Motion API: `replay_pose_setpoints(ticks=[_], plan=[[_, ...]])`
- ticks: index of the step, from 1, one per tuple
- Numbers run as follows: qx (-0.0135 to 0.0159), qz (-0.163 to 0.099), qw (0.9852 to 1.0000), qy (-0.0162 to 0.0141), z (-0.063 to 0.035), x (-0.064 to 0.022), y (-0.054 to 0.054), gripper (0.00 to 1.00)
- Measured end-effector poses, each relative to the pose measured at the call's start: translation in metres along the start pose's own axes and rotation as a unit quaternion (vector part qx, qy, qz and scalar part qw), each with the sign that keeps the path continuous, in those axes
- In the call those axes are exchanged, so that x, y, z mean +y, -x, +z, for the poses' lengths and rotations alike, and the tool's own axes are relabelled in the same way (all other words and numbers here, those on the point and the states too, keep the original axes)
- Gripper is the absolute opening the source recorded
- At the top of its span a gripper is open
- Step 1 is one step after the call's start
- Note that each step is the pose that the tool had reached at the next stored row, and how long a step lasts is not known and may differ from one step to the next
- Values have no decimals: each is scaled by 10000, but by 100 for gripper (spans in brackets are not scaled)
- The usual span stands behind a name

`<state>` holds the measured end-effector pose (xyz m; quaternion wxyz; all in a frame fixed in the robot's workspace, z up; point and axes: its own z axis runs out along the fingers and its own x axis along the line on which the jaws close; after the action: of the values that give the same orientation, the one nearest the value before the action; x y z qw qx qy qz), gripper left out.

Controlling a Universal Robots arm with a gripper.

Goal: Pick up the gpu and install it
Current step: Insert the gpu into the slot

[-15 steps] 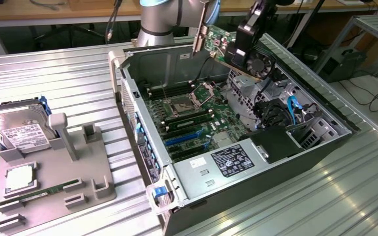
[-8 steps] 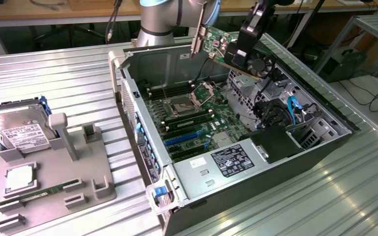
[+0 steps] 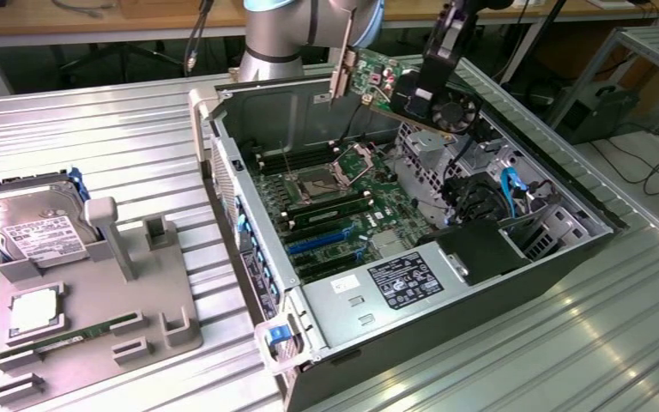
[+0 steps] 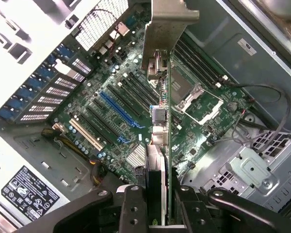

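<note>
Item: gpu (image 3: 398, 86), black fan face, green board, silver bracket (image 4: 169, 22) at one end. Location: in the air above the open computer case (image 3: 559, 249), over its motherboard (image 3: 329, 202), touching nothing inside the case. Holder: hand (image 4: 158, 206), pinching the card by its two faces at the end away from the bracket. Condition: card hangs tilted over the case in the exterior view, not yet seated. Hazards (judged, not observed): a tilted descent could drive the edge connector beside the long blue slot (image 4: 121, 109) and onto neighbouring slots or the CPU socket (image 4: 184, 92). The bracket could catch the case's rear wall. A one-end pinch may let the card pivot under seating force. Loose cables (image 4: 262, 107) inside the case could snag.
</note>
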<state>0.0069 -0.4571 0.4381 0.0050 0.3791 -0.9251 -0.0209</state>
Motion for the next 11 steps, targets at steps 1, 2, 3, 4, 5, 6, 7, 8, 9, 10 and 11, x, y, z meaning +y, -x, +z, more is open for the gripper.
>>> replay_pose_setpoints(ticks=[1, 2, 3, 4, 5, 6, 7, 8, 9, 10, 11], plan=[[2, -53, 10000, 0, 0, 0, 0, 28], [4, -102, 9999, 1, 0, 0, 0, 28], [7, -157, 9999, 1, 0, 0, 0, 28], [9, -216, 9998, 1, 0, 0, 0, 28], [11, -266, 9996, 2, 0, 0, 0, 28], [14, -323, 9995, 2, 0, 0, 0, 28], [16, -376, 9993, 2, 0, 0, 0, 28], [20, -471, 9989, 3, 0, 0, 0, 28], [24, -556, 9984, 4, 0, 0, 0, 28], [26, -612, 9981, 4, 0, 0, 0, 28], [28, -666, 9978, 4, 0, 0, 0, 28]])
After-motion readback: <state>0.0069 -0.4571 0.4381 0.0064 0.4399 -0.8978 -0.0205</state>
